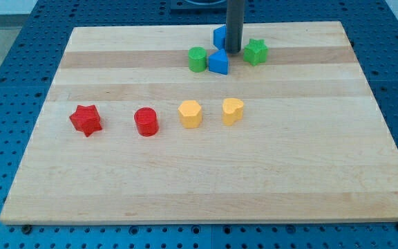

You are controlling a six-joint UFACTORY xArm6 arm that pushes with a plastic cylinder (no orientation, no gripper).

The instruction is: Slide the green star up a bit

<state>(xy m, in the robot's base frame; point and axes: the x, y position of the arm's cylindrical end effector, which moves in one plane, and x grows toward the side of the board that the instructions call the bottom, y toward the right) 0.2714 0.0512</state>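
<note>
The green star point(256, 51) lies near the view's top, right of centre, on the wooden board point(206, 180). My rod comes down from the view's top and my tip point(233, 52) rests just left of the green star, with a small gap. The tip stands between the star and a blue triangular block point(218, 62), and partly hides a blue cube point(220, 36) behind it. A green cylinder point(197, 59) sits left of the blue triangular block.
A row lies across the board's middle: a red star point(86, 120), a red cylinder point(146, 122), a yellow hexagon point(190, 114) and a yellow heart-like block point(232, 111). The board's top edge point(289, 23) is close above the green star.
</note>
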